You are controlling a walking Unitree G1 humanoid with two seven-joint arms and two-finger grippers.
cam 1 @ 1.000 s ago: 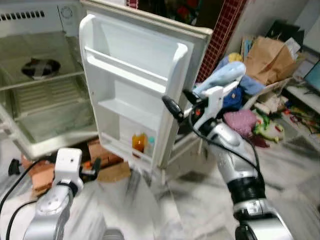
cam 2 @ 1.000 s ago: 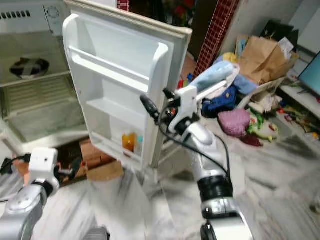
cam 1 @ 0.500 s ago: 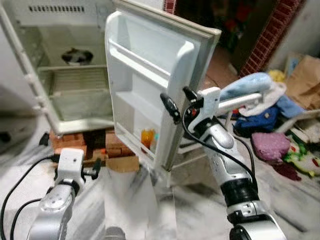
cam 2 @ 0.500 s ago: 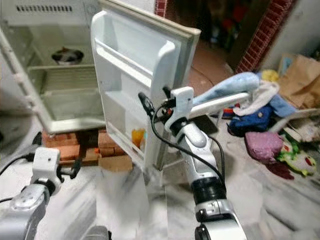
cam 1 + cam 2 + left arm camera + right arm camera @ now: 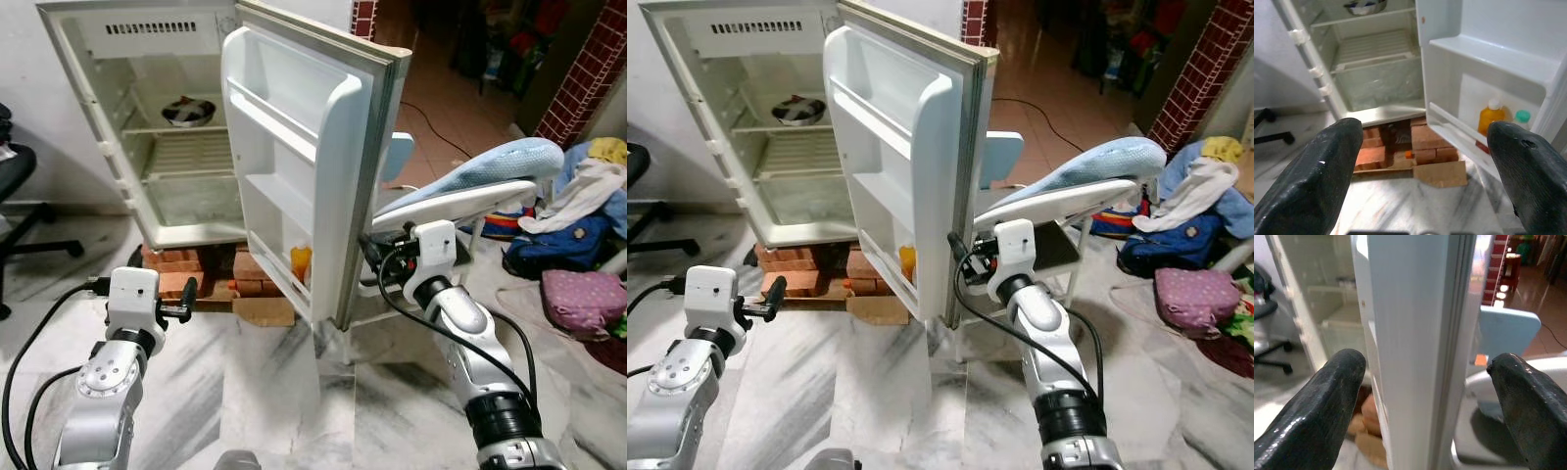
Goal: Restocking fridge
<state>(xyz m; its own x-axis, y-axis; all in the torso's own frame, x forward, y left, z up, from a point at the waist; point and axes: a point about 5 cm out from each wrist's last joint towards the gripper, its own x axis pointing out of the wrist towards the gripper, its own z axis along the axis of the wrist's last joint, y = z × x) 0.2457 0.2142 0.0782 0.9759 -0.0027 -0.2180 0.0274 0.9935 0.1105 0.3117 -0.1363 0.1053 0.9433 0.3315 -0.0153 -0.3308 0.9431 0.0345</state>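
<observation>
Between the spread fingers of the right gripper (image 5: 1415, 396) sits the fridge door (image 5: 1415, 333) edge, hiding the shelves. The left gripper (image 5: 1422, 161), released too, has the open fridge and the bricks under it ahead; orange bottle (image 5: 1490, 117) low in the door, off toward one finger.

Bright, even indoor light and sharp head views; the right wrist view blurs beyond the near black fingers (image 5: 1312, 171).
</observation>
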